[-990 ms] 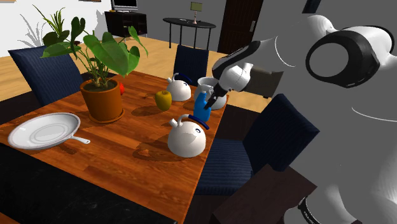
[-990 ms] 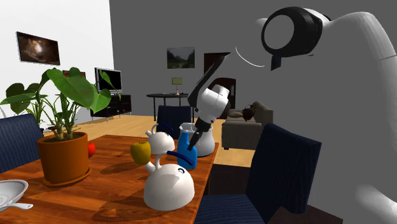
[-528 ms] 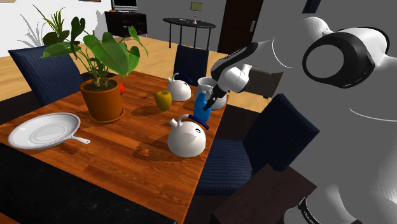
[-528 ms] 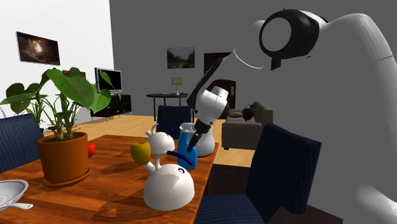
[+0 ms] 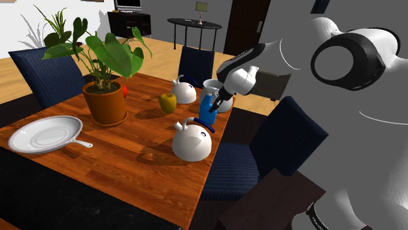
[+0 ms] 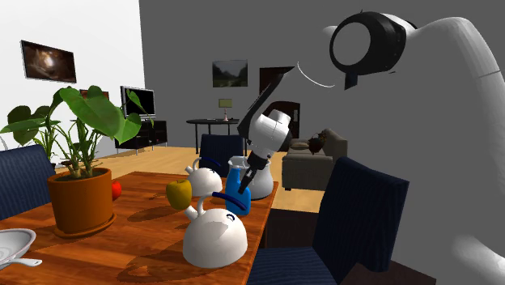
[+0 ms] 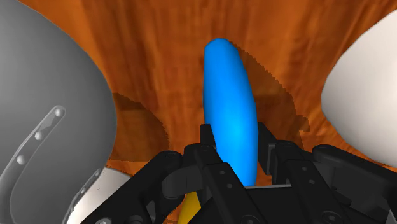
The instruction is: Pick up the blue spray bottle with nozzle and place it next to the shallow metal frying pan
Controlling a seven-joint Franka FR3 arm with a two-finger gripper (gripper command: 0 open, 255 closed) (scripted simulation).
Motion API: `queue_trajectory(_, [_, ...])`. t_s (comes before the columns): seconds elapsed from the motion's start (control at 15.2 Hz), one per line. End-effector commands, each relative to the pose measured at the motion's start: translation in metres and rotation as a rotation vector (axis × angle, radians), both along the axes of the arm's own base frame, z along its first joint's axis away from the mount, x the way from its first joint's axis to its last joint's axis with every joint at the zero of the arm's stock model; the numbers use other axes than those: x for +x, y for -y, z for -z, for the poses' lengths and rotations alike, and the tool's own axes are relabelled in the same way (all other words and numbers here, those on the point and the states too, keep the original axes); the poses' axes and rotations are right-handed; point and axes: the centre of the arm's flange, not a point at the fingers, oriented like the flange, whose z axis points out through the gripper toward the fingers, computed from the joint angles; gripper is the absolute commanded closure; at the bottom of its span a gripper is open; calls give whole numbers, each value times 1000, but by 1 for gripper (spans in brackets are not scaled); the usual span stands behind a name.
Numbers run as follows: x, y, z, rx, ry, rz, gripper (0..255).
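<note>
My pincer (image 7: 234, 137) was clenched on the blue spray bottle (image 7: 229, 95) at the right edge of the bench (image 5: 131, 163) in the shoulder view. I judged its smooth, rounded body might slip. It might also clip the white kettle (image 5: 192, 140) just beside it on the way to the frying pan (image 5: 44, 134), well apart at that view's left.

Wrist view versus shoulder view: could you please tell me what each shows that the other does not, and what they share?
The wrist view gives the black fingers of the gripper clasping the blue spray bottle from both sides. The shoulder view gives the frying pan at its left, near the potted plant. Both show the bottle and the wooden table.
</note>
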Motion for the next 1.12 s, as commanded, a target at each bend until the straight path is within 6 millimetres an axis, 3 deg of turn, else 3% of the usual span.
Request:
queue_trajectory(0.0, [0,0,0,0,0,0,255])
queue_trajectory(0.2, [0,0,0,0,0,0,255])
queue_trajectory(1.06, [0,0,-68,0,0,0,255])
